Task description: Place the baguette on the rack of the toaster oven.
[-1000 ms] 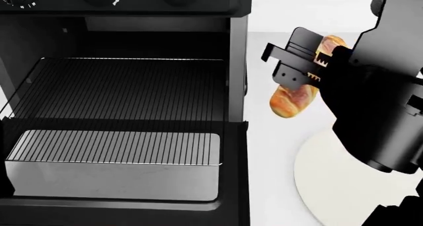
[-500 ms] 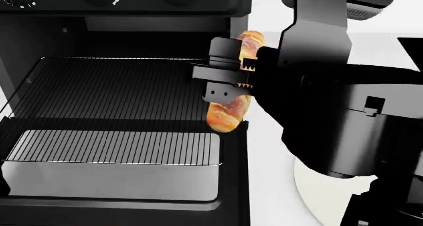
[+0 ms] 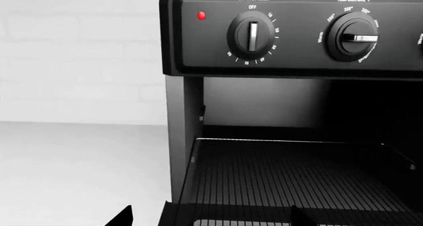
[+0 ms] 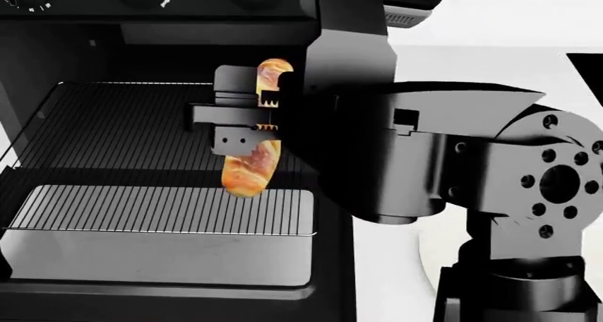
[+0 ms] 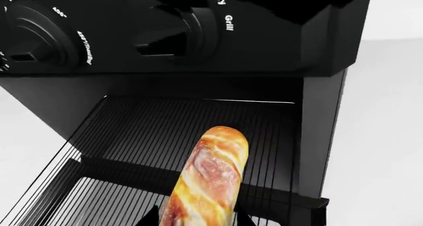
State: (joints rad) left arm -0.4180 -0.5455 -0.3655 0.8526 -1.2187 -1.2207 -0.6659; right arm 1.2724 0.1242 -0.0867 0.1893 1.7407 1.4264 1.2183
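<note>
The carry step is in hand: the right gripper [image 4: 247, 118], clamped on the baguette [image 4: 251, 168], holds it over the pulled-out rack [image 4: 123, 135] of the toaster oven [image 3: 290, 32] (left gripper empty), so next comes lowering and letting go.

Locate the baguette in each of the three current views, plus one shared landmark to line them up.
Head view: baguette near centre, held in the right hand, above the rack.
Right wrist view: baguette at bottom centre, over the rack.
Left wrist view: not in it; the toaster oven and rack show.
Shared landmark: the rack's wire grid, seen in all three.
</note>
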